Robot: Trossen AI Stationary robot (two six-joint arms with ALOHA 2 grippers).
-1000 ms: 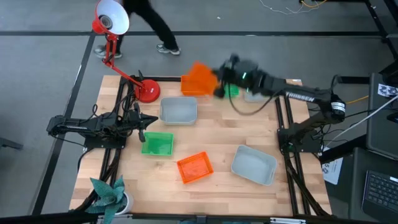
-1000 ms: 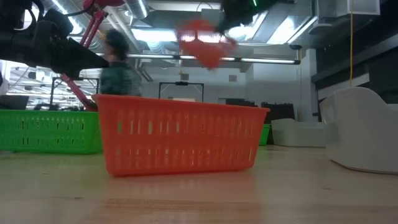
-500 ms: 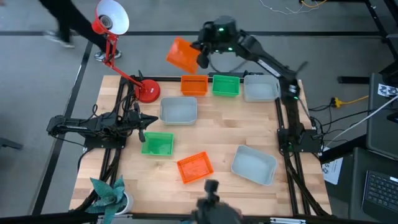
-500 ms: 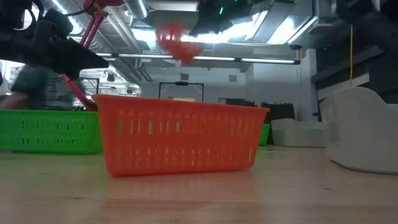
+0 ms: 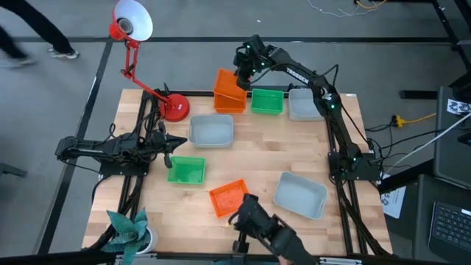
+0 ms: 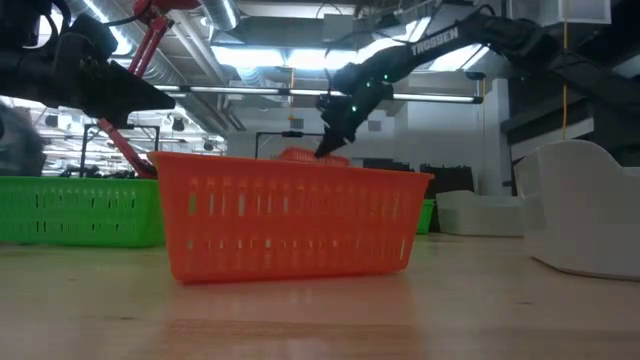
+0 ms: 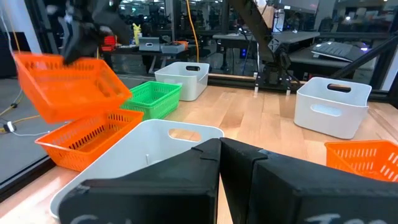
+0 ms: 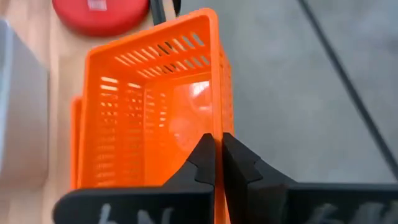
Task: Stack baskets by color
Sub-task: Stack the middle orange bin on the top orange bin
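Three orange baskets, two green baskets and three grey-white baskets showed; the right gripper pinched one orange basket's rim at upper centre.

Dark slim arms — white TROSSEN lettering, green light — black fingers.

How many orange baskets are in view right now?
3. One is held tilted by the right gripper above a second at the table's far edge; the third sits near the front edge. No others show, though nested ones could be hidden.
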